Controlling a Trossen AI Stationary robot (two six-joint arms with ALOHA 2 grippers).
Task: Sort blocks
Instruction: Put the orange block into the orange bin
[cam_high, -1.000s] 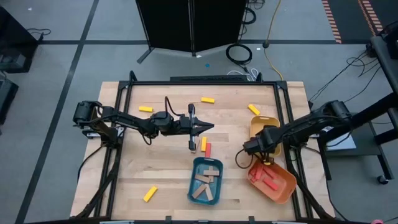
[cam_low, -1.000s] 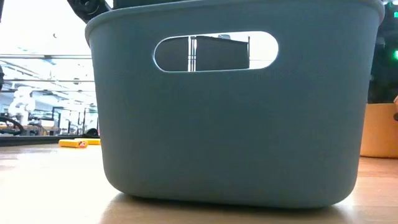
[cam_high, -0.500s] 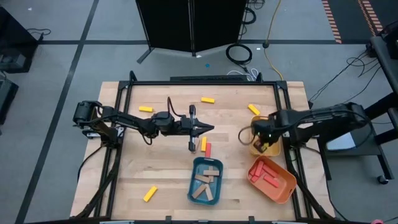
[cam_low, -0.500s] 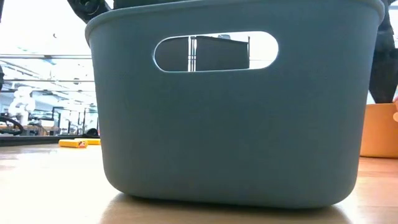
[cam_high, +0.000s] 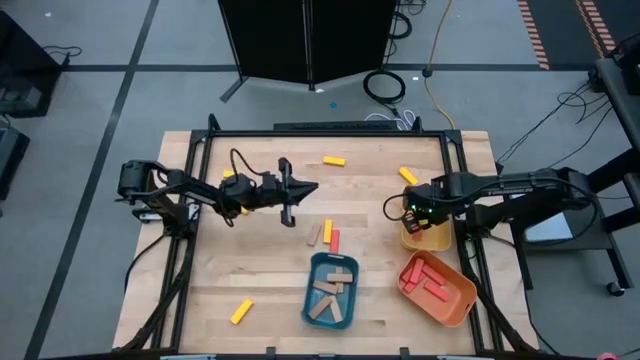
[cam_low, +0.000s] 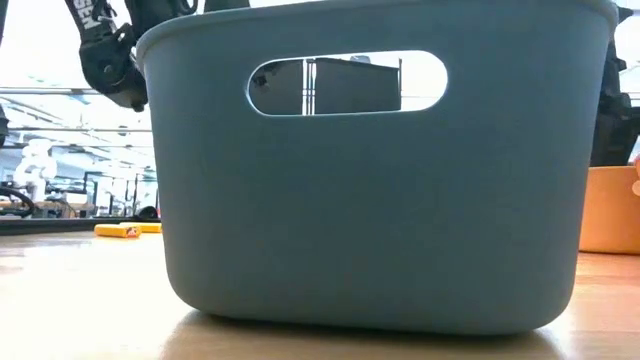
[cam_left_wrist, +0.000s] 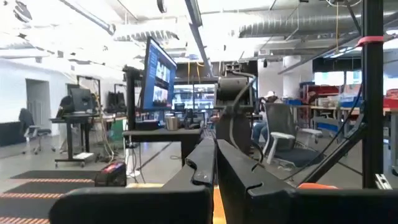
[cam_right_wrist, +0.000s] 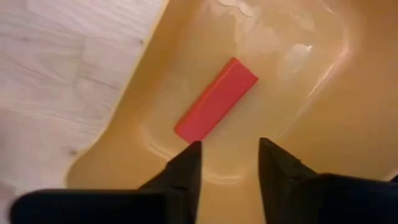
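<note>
A red block (cam_right_wrist: 216, 99) lies flat on the floor of the yellow tray (cam_right_wrist: 298, 124), its long axis running on a diagonal across the tray bottom, clear of the walls. Only the right wrist view shows this; from the high view the right gripper (cam_high: 418, 212) hangs over the yellow tray (cam_high: 432, 238) at the table's right edge and partly hides its contents. The right gripper (cam_right_wrist: 229, 155) has its fingers parted with a gap between them, holding nothing, the block lying free just beyond the tips.

The left gripper (cam_high: 291, 191) is over the middle part of the table, fingers pressed together and empty; the left wrist view (cam_left_wrist: 214, 165) confirms the closed tips and looks level into the room.

In the high view, a tan block (cam_high: 315, 235), a yellow block (cam_high: 327, 231) and a red one (cam_high: 335, 240) lie side by side at mid-table, pointing near to far. The blue tray (cam_high: 309, 290) holds tan blocks (cam_high: 332, 290); the orange tray (cam_high: 460, 305) holds red blocks (cam_high: 428, 283). Loose yellow blocks (cam_high: 334, 160) are scattered on the table (cam_high: 260, 270). The low view is filled by the blue tray's wall (cam_low: 370, 200).
</note>
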